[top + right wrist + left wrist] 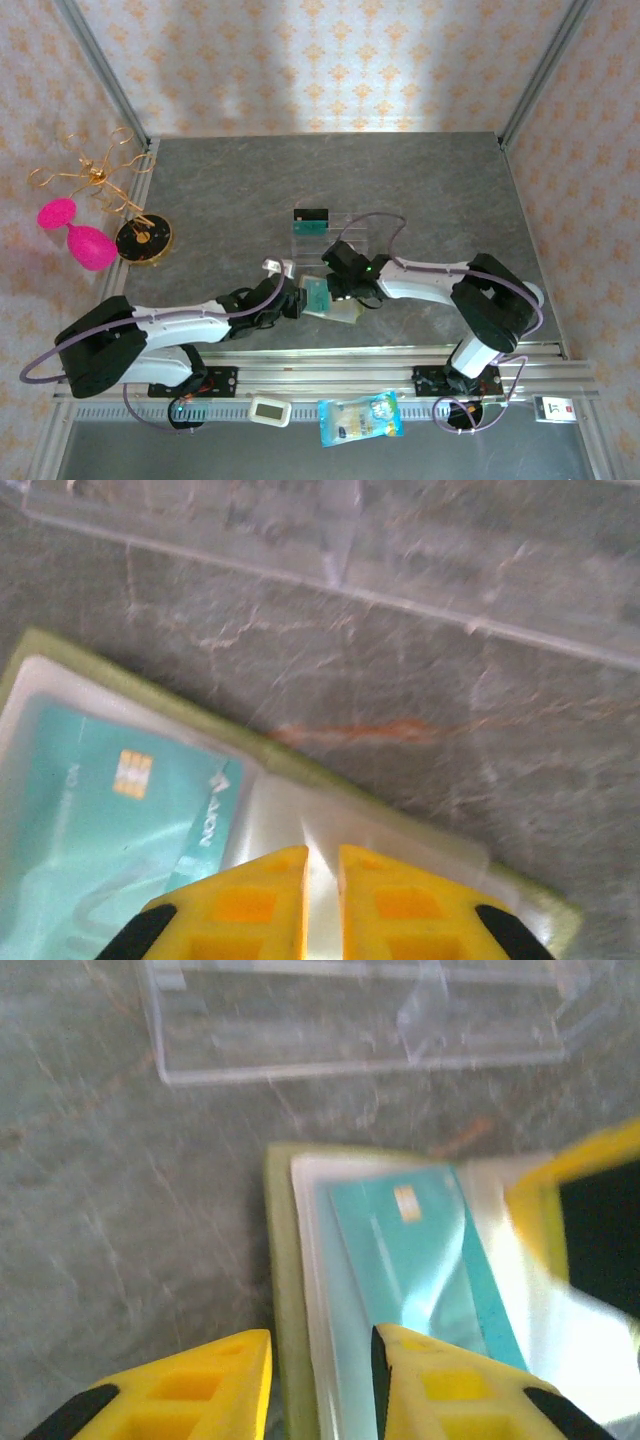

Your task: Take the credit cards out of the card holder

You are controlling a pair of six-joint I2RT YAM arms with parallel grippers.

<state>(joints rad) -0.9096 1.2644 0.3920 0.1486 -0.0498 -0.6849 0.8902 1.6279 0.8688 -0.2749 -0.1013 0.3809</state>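
Top external has two cards out on the tray and a third card left in the open holder (lying between the arms), the left gripper spread astride its edge, the right gripper nearly closed on its pocket.

The grey marbled table is bearing a clear tray mid-surface, the open card holder lying just nearer, a gold disc at left.

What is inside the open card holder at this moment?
A teal credit card with a gold chip lies in a clear pocket of the card holder. Whether more cards lie beneath it cannot be told.
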